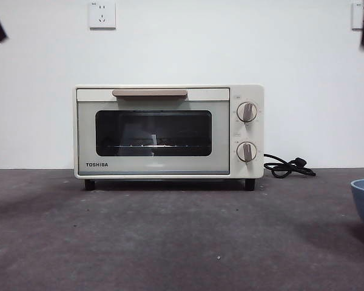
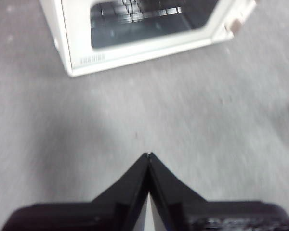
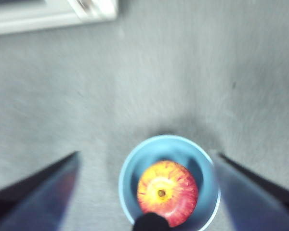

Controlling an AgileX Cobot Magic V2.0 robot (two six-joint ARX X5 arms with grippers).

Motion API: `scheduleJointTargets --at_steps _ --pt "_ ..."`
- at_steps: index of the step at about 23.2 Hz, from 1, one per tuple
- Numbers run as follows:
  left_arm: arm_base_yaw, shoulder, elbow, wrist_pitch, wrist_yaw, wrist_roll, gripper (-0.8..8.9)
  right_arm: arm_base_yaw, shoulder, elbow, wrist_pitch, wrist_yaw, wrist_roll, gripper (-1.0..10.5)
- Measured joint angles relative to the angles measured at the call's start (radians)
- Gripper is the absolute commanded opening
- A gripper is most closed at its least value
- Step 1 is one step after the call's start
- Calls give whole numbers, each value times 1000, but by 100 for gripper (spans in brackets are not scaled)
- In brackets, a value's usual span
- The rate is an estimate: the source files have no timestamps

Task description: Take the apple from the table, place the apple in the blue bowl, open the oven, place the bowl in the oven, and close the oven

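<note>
The main risk lay in the order of the work: the oven stood with its door fully shut, the tan bar handle flush along the top of the door, so any attempt to carry the blue bowl toward it before the door came down would have ended with the bowl pushed against the glass. A second hazard was the load itself. The apple sat loose in the blue bowl, filling much of it, and a tilted or off-centre grasp on the rim could have rolled the fruit out or tipped the bowl on its narrow base. The bowl stood on the table well in front of the oven and off toward its knob side, only part of its rim and side showing at the edge of the front view, so it would need a long carry. Inside the oven only the wire rack could be made out through the dark glass; it appeared to hold nothing else. The right gripper hung directly above the bowl with its jaws spread wide to either side of the rim, gripping nothing. The left gripper hovered above bare table in front of the oven's door, jaws pressed tip to tip and empty, so it would need to part them before hooking the handle.
</note>
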Motion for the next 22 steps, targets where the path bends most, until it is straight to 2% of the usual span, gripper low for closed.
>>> scheduleJointTargets --at_steps 1,5,12,22 --pt "0 49 15 40 16 -8 -5 0 -20 29 -19 0 0 -17" --pt "0 275 153 94 114 -24 -5 0 -114 68 -71 -19 -13 -12" --pt "-52 591 489 69 143 -23 -5 0 -247 68 -147 -49 -50 -12" --pt "-130 749 634 126 145 -23 -5 1 -357 68 -140 -150 -50 -12"
